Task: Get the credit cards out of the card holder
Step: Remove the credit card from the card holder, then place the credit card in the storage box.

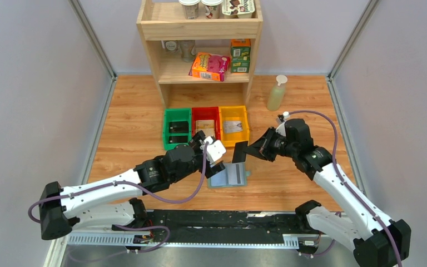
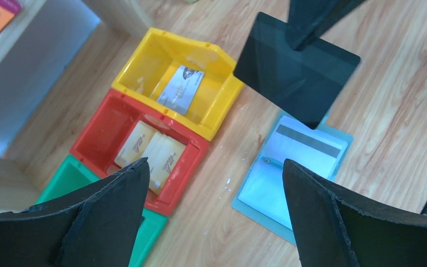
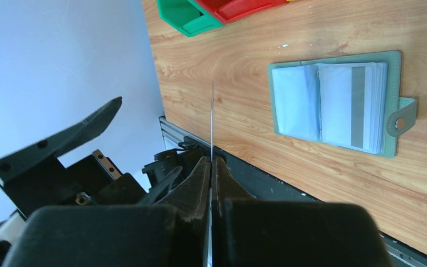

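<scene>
The card holder (image 1: 231, 175) lies open and flat on the wood, its pale blue-grey inside up (image 2: 289, 167) and its tab to one side (image 3: 392, 100). A light card with a grey stripe (image 3: 347, 108) sits in its slots. My right gripper (image 1: 254, 150) is shut on a black credit card (image 1: 240, 152), held in the air above the holder's far edge (image 2: 294, 69). In the right wrist view that card shows only as a thin edge (image 3: 212, 122) rising from the gripper (image 3: 212, 161). My left gripper (image 1: 218, 162) is open with nothing between its fingers, just left of the holder (image 2: 214, 172).
Green (image 1: 177, 128), red (image 1: 205, 122) and yellow (image 1: 234, 123) bins stand in a row behind the holder. The yellow one holds a silver card (image 2: 182, 89), the red one beige cards (image 2: 150, 153). A wooden shelf (image 1: 200, 55) and a bottle (image 1: 277, 93) stand further back.
</scene>
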